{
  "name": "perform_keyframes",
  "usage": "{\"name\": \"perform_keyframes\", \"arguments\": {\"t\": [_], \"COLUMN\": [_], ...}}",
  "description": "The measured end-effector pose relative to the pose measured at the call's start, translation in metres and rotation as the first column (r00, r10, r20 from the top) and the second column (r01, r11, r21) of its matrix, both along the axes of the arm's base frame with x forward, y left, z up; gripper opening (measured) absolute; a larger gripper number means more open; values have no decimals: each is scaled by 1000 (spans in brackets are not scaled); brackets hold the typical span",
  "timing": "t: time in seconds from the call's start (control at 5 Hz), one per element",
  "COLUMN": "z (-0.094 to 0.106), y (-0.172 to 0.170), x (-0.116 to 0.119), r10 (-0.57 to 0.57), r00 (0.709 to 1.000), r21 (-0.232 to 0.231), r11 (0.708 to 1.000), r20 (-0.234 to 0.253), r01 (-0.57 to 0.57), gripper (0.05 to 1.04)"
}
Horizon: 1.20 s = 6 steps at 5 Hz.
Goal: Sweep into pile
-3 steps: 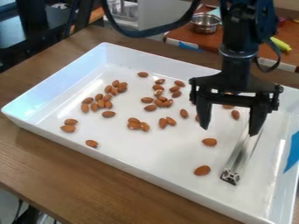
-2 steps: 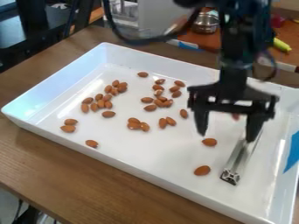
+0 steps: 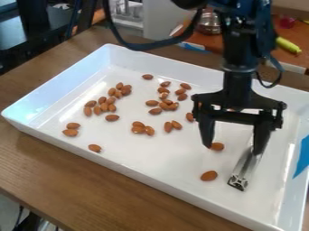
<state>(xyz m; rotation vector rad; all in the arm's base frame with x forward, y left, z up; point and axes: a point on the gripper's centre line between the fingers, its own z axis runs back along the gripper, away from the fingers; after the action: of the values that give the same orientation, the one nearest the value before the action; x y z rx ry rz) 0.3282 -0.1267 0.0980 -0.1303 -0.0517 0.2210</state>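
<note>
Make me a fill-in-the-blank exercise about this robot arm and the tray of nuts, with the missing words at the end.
The nuts scattered in the tray are ____.
The tray itself is ____ in color.
The gripper is ____, not shut, near the upper end of the metal bar.
The tape at the picture's right edge is colored ____.

Missing words, in order: almonds; white; open; blue.

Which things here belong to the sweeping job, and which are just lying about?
Part of the job:
- almonds
- white tray
- metal bar, likely the sweeping tool
- claw

Just lying about:
- metal bowl
- yellow-green item
</note>
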Motion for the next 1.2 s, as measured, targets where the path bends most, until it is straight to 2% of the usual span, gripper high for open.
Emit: {"name": "perform_keyframes", "arguments": {"t": [0.2,1.0,1.2], "z": [1,9,9], "y": [2,-11,-10], "x": [2,11,10], "r10": [-15,18,9], "r00": [1000,998,999], "r21": [-20,-48,-40], "r11": [1000,999,999], "r20": [8,54,53], "r01": [15,-16,-7], "gripper": [1000,1000,1000]}}
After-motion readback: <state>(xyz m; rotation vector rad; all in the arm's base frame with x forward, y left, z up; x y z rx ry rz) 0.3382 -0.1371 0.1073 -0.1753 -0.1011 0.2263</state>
